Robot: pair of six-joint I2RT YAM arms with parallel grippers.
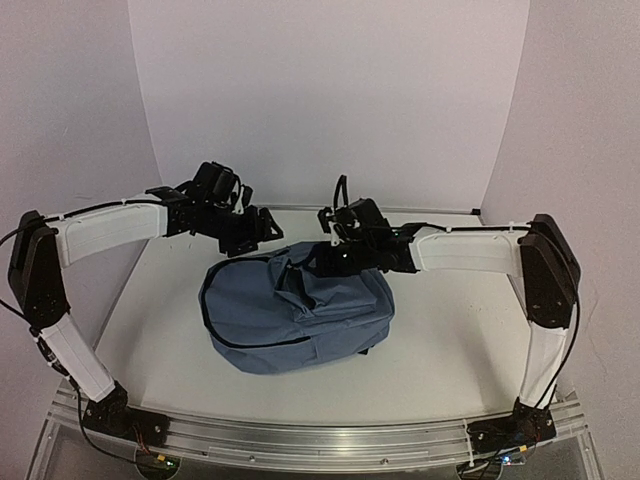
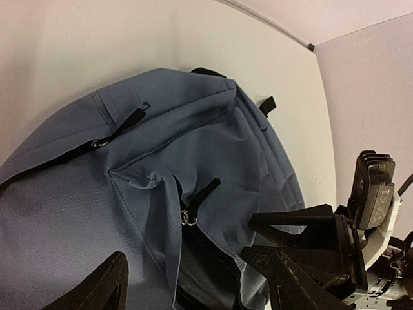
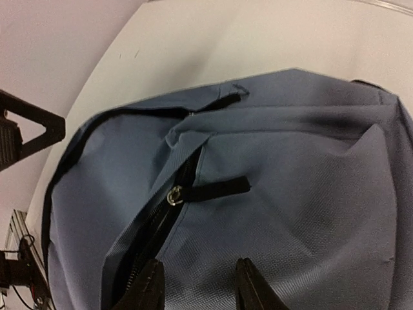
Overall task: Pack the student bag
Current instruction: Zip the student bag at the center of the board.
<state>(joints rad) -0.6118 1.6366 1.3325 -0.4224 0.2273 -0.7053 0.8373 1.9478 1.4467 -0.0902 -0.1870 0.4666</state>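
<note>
**Slate-blue student bag flat at mid-worktop, an arm over each far corner**

Lies as the student bag (image 1: pixel 290 320) on the white worktop (image 1: pixel 450 350), about midway between the near and far edges and somewhat closer to the left edge than to the right. Rests flat with the front pocket upward. Runs its long axis roughly left to right, close to parallel with the near edge, tilting slightly toward the far right corner. Turns a rounded end, ringed by black zip trim (image 1: pixel 225 335), to the left edge. Turns a squarer end to the right edge, where a bit of black strap (image 1: pixel 372 347) peeks out from underneath. Cannot tell which end is the top.

Shows a zip (image 3: pixel 151 245) gaping on the upper face, toothed edges parted. Carries a black pull tab (image 3: pixel 216 188) on a metal ring, laid across the fabric just beside that gap. Carries a second black pull (image 2: pixel 132 119) at the end of another zip line.

Has the left arm (image 1: pixel 110 225) stretched over its far left part, left jaws released and spread wide, hanging above the fabric. Has the right arm (image 1: pixel 465 250) stretched over its far side from the right, right jaws hovering above the fabric beside the gaping zip. Stand fairly close together there, with nothing between the tips.
</note>
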